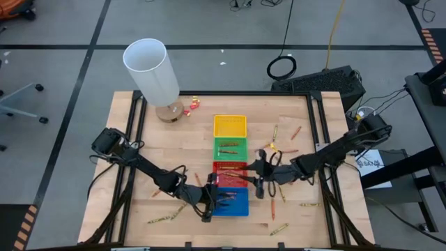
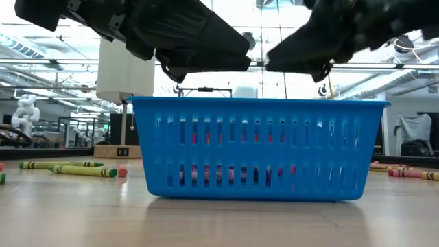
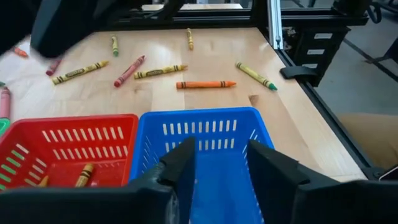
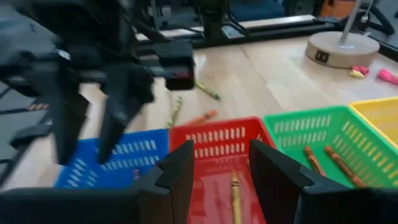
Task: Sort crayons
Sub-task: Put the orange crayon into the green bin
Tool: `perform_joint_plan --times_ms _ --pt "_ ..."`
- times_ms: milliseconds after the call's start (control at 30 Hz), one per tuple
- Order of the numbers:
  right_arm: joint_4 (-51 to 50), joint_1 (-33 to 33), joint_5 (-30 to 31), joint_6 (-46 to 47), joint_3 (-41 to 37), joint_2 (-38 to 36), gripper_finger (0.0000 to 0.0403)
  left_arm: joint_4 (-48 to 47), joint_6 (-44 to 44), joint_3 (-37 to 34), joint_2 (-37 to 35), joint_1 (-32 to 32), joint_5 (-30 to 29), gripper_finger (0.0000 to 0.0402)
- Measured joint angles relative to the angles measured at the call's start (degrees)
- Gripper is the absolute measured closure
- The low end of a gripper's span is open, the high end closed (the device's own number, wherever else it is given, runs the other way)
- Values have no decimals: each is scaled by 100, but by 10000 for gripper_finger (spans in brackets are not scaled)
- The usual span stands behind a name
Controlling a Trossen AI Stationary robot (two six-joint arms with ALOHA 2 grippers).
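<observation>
High view: 4 trays (image 1: 230,126), 2 end effectors (image 1: 211,206).

Four slotted trays in a row on pale wood table (image 1: 139,139): yellow tray (image 1: 229,125) farthest, then green tray (image 1: 230,148), red tray (image 3: 68,146), blue tray (image 2: 257,147) nearest. Crayons (image 3: 206,84) scattered: one orange, several olive-yellow w/ dark print, a red one, one yellow w/ green tip. Brownish ones in green tray, yellowish ones in red tray. White cylinder (image 1: 152,70) on tan base, far left; small red & yellow bits (image 1: 192,103) beside it. Both arms dark/black. Floor grey w/ black lines.
</observation>
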Motion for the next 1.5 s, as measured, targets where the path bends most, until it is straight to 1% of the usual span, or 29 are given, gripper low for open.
perform_joint_plan --times_ms 67,133,300,400,467,533,633,733,833,933,1000,1133,1200,1267,1333,1500 --pt "-217 188 151 48 0 -239 266 -22 -1 0 -14 0 -6 250" --pt "-686 390 281 157 2 -513 266 -30 -19 0 -62 0 -38 249" --pt "-2058 785 405 1045 2 -1040 266 -432 -279 0 -396 9 -132 249" --pt "-2653 958 511 1514 2 -1090 266 -918 -275 -2 -688 9 -212 249" --pt "-3058 1034 518 1913 0 -1077 266 -1195 -270 -2 -860 9 -374 249" --pt "-3409 1095 453 2369 0 -1058 266 -1517 -198 -7 -1033 9 -555 249" --pt "-3913 1216 295 3010 0 -1030 266 -1738 -80 -4 -1181 9 -720 249" --pt "-4155 1334 218 3432 0 -980 266 -1802 119 -7 -1207 9 -800 249" --pt "-4172 1439 68 3847 0 -914 266 -1899 187 -5 -1209 14 -802 249" --pt "-4206 1563 27 4304 0 -839 266 -2186 -192 -5 -1209 15 -805 249" --pt "-4244 1640 102 4518 0 -755 266 -2414 -433 -6 -1237 -20 -822 249" --pt "-4263 1811 192 4769 8 -472 266 -2726 -598 -2 -1258 -42 -934 249" --pt "-4361 1894 30 4867 85 -285 266 -2810 -598 -7 -1255 -39 -989 249" --pt "-4417 1945 -96 4997 235 -120 266 -2826 -600 -5 -1257 -35 -1015 249" --pt "-4596 2012 -95 5093 481 22 266 -2852 -600 -6 -1257 -40 -1014 249" --pt "-5884 2199 -95 5292 1462 532 266 -2849 -598 -4 -1257 -39 -1015 249"
